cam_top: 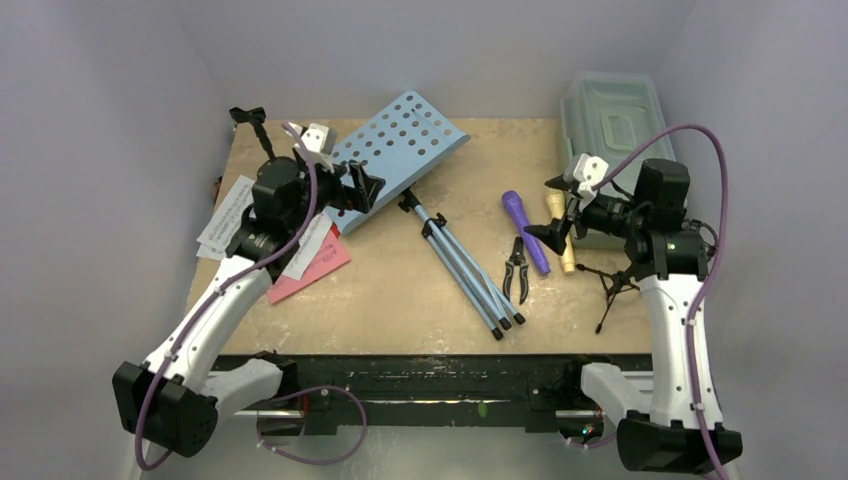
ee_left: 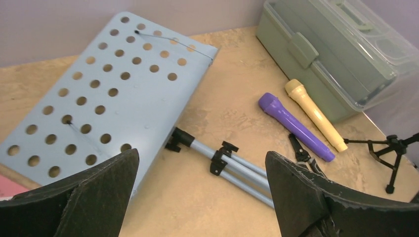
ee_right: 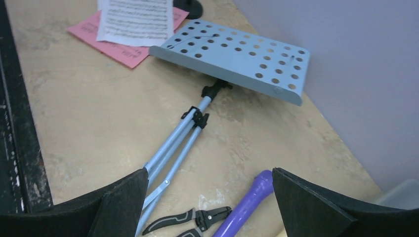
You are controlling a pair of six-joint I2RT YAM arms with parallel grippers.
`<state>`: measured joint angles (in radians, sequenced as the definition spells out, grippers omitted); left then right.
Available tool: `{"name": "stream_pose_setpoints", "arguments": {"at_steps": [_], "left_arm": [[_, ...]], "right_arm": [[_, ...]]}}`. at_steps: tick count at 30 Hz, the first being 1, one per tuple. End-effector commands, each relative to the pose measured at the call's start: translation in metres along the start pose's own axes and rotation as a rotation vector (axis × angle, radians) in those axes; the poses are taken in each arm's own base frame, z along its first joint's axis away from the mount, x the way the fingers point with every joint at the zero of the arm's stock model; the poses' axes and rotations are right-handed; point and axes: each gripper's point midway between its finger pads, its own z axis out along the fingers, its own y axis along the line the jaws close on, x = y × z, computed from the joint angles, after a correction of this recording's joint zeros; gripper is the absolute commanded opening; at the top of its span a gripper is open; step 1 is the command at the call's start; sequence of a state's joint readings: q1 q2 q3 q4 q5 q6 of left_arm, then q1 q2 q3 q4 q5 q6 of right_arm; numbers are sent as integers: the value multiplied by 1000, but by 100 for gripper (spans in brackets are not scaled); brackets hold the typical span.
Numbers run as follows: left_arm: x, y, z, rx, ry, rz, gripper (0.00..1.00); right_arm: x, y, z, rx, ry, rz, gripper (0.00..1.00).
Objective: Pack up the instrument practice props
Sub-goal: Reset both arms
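The light-blue perforated music desk [cam_top: 400,135] lies flat at the back, its tripod legs [cam_top: 465,270] folded and pointing toward the near edge. My left gripper [cam_top: 365,188] hovers open over the desk's near corner with nothing between its fingers; its wrist view looks down on the desk [ee_left: 113,89] and the legs [ee_left: 237,168]. A purple microphone [cam_top: 525,230] and a cream microphone [cam_top: 560,235] lie side by side right of centre. My right gripper [cam_top: 553,208] hangs open above them, empty. A black mic tripod [cam_top: 612,285] lies at the right. Red [cam_top: 310,265] and white pages [cam_top: 225,215] sit under the left arm.
A translucent grey-green box [cam_top: 610,110] stands closed at the back right corner. Black-handled pliers [cam_top: 515,268] lie between the stand's legs and the purple microphone. A black pole [cam_top: 250,125] stands at the back left. Walls close in on three sides.
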<state>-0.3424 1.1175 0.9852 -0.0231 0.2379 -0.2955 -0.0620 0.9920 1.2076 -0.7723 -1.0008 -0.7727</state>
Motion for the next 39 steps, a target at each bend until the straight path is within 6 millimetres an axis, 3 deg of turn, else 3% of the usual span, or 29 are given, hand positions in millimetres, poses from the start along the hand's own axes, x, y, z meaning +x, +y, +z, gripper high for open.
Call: {"name": "stream_pose_setpoints", "arguments": {"at_steps": [1,4,9,19,21,27,31,39], "left_arm": [[-38,18,-32,-142,-114,142,100],[-53,24,-51,-208,-169,169,100],[-89,16,-87,-235,-322,184,100],[-105,-5,-107,-153,-417,141,100],[-106,-10,-109,-131,-426,124,100],[-80,-1,-103,-157,-318,165,100],[-67,0,-101,-146,-276,187,100],[-65,1,-102,-151,-274,188,100]], "right_arm": [[-42,-34,-25,248,-29,156,99],[-66,-46,-38,328,-76,187,99],[-103,-38,-52,267,-158,127,99],[-147,-40,-69,229,-294,261,99],[-152,-31,-72,162,-308,257,99],[-147,-6,-73,-30,-323,236,99],[-138,-9,-70,-37,-321,269,99],[-132,-19,-68,34,-332,354,99]]}}
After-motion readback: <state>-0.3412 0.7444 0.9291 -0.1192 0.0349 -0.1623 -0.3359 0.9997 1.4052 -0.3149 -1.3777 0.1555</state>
